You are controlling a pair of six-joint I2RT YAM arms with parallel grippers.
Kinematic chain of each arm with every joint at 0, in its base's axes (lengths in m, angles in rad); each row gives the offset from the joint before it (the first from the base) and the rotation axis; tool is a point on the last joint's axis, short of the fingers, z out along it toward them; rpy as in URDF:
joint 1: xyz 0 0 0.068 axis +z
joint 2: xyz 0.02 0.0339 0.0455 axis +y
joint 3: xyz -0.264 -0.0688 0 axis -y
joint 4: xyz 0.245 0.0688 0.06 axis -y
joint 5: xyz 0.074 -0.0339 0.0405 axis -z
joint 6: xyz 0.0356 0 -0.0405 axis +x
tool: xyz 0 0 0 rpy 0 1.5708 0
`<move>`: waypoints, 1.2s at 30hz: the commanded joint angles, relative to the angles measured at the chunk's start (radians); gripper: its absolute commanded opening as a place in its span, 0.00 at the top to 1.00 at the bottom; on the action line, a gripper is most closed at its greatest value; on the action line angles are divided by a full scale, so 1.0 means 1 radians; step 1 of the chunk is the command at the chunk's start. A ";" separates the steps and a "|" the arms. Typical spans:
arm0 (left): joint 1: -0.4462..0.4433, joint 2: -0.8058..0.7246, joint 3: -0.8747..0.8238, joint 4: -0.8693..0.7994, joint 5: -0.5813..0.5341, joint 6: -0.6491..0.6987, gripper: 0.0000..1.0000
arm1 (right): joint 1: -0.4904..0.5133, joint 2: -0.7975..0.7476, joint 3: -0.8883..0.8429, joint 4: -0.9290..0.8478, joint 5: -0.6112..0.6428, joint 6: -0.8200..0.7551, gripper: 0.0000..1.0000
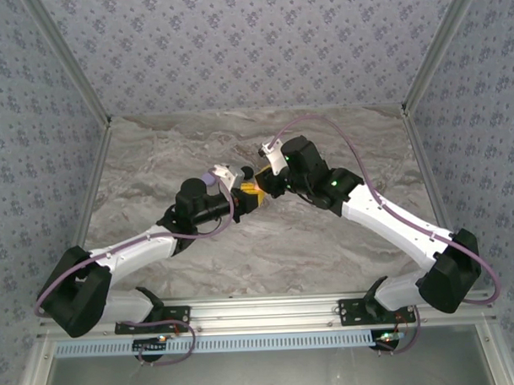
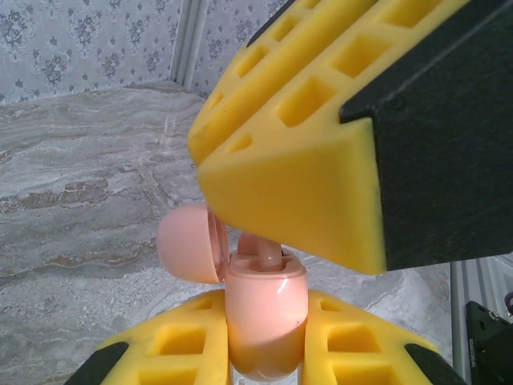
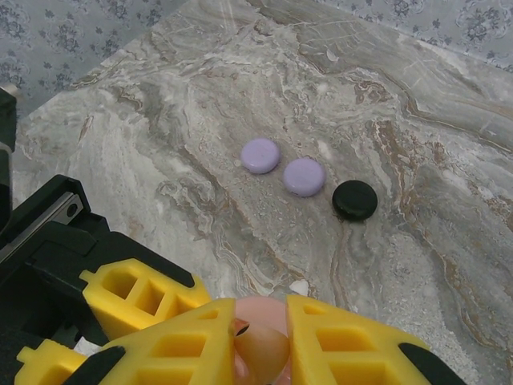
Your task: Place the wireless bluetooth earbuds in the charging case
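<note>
Looking closest in, the left jaws are pressed onto the body of the little pink case point(image 2: 264, 321), its lid point(image 2: 188, 242) flipped open to one side. The right jaws are squeezed together on a pink earbud point(image 2: 263, 253) right at the mouth of the case. My guess is the bud weighs next to nothing and is hard, glossy and slippery, so pinch it lightly by the narrow end. Farther out on the desk point(image 3: 240, 96) sit a lilac disc point(image 3: 260, 155), another lilac disc point(image 3: 304, 176) and a black disc point(image 3: 354, 200), close together.
</note>
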 commanded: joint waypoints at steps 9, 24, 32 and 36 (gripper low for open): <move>0.004 -0.011 0.034 0.038 0.008 -0.006 1.00 | 0.014 0.006 -0.017 -0.029 -0.064 -0.025 0.75; 0.004 -0.028 0.015 0.108 0.008 -0.031 1.00 | -0.129 -0.121 -0.018 0.027 -0.294 0.079 0.44; 0.005 -0.040 0.023 0.132 0.030 -0.044 1.00 | -0.251 -0.133 -0.155 0.155 -0.590 0.191 0.09; 0.004 -0.041 0.029 0.129 0.040 -0.044 1.00 | -0.247 -0.084 -0.166 0.202 -0.659 0.220 0.00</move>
